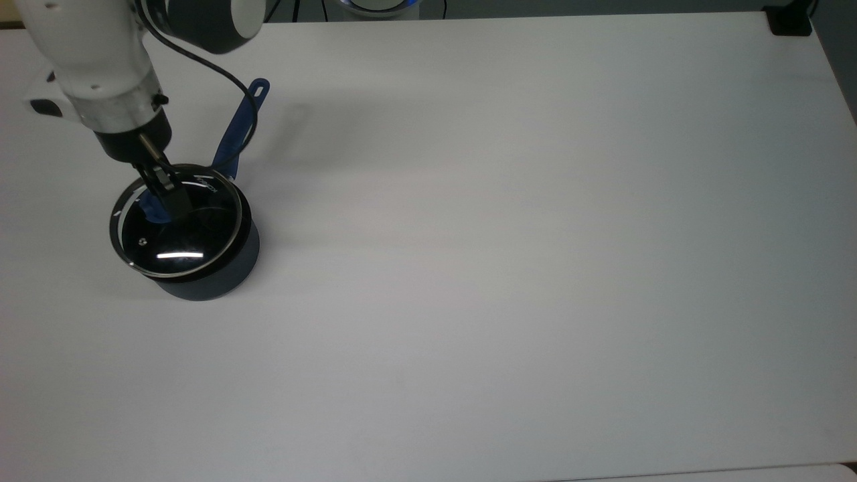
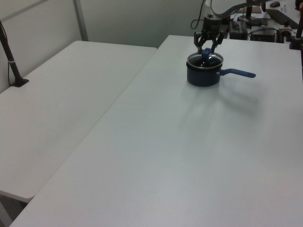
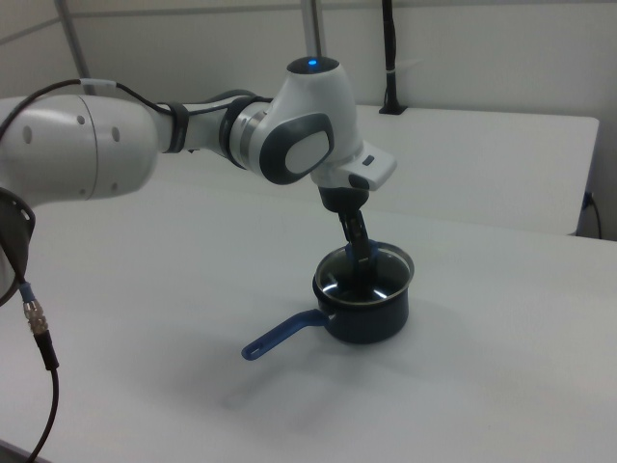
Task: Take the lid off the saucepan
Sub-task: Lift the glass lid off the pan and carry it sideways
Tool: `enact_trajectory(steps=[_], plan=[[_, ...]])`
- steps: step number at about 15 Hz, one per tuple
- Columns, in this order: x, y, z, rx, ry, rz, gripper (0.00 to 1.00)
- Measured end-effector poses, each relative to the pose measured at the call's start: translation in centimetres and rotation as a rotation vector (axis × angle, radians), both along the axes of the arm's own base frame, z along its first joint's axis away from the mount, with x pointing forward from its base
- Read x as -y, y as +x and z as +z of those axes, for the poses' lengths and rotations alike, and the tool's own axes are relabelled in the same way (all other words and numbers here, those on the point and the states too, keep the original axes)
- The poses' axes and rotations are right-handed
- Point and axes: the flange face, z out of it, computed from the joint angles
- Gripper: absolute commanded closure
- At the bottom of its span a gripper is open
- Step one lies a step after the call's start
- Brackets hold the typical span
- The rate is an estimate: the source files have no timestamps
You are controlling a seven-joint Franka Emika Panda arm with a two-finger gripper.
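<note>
The saucepan [image 1: 224, 264], dark navy with a long blue handle [image 1: 240, 127], stands near the top view's left edge. The lid [image 1: 181, 244], clear glass with a metal rim, hangs slightly above the pot and is offset toward the top view's left. My gripper [image 1: 161, 197] comes down from above and is shut on the lid's blue knob [image 1: 152, 211]. In the left view the lid [image 2: 205, 60] sits raised over the saucepan [image 2: 203, 78] under the gripper [image 2: 206, 49]. The right view shows the gripper [image 3: 360, 256] at the lid [image 3: 381, 273], above the saucepan [image 3: 371, 323].
The white table [image 1: 509, 234] stretches wide to the top view's right of the pot. A black mount [image 1: 790, 20] sits at its far right corner. A second table [image 2: 61, 104] lies at the left view's left, with a black post [image 2: 12, 61] on it.
</note>
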Motion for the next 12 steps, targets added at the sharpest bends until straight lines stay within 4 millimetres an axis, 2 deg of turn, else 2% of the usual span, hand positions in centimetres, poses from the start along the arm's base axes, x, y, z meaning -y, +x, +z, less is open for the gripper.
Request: enact_trajectory(steps=[3, 7, 9, 12], plan=[[0.4, -0.4, 1.4, 0.013, -0.003, 0.005, 0.45], [-0.3, -0.4, 1.6, -0.011, 0.007, 0.028, 0.45], [-1.6, -0.3, 1.5, -0.048, 0.022, 0.051, 0.45], [-5.7, 0.6, 1.7, -0.062, 0.028, 0.113, 0.45]])
